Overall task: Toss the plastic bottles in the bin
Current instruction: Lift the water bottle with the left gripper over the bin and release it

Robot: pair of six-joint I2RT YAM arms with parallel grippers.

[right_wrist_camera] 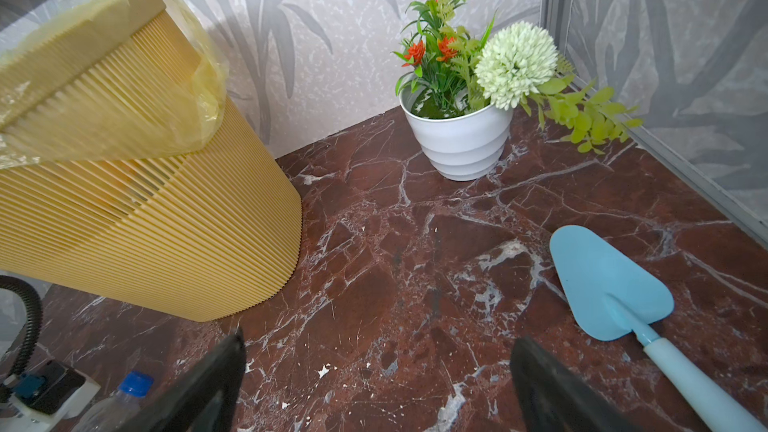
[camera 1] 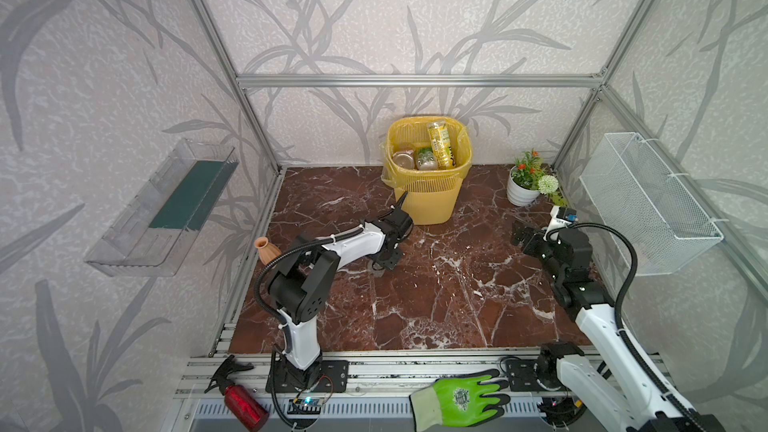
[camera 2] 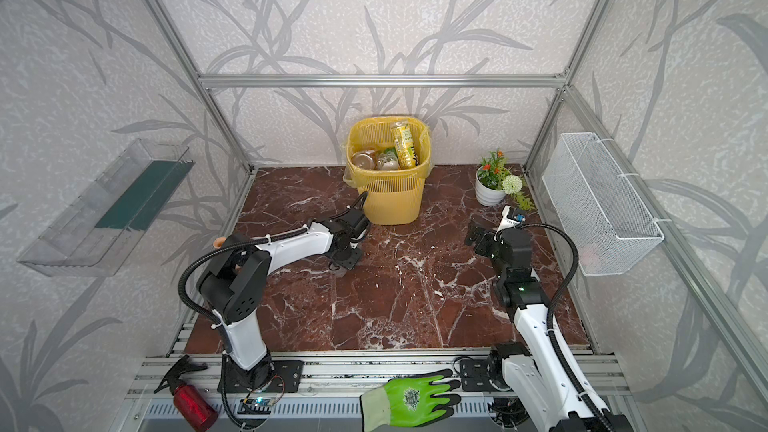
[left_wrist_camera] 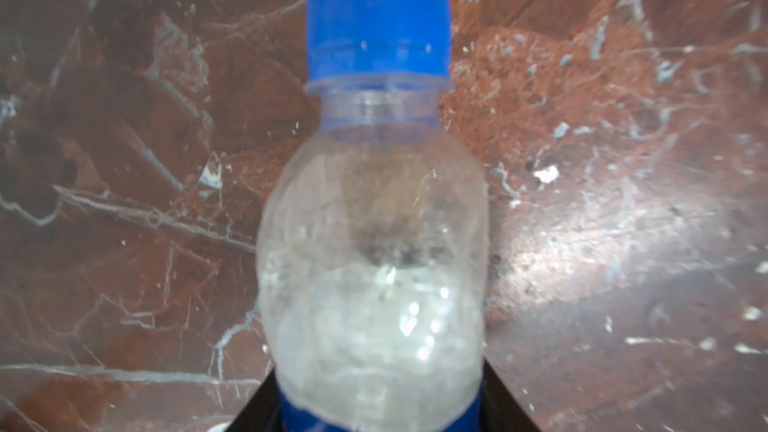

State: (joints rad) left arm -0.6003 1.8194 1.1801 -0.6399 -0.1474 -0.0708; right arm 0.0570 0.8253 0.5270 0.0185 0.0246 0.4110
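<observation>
The left gripper is found pointed down at the marble floor, centre of a top view, jaws drawn in against a blue-capped bottle lying there. The grip is judged suited to lifting. The bin stands just above in frame, with other bottles inside. Its tall rim must be cleared. The right gripper is spread wide and empty. A flower pot and blue trowel are noted off to the right.
</observation>
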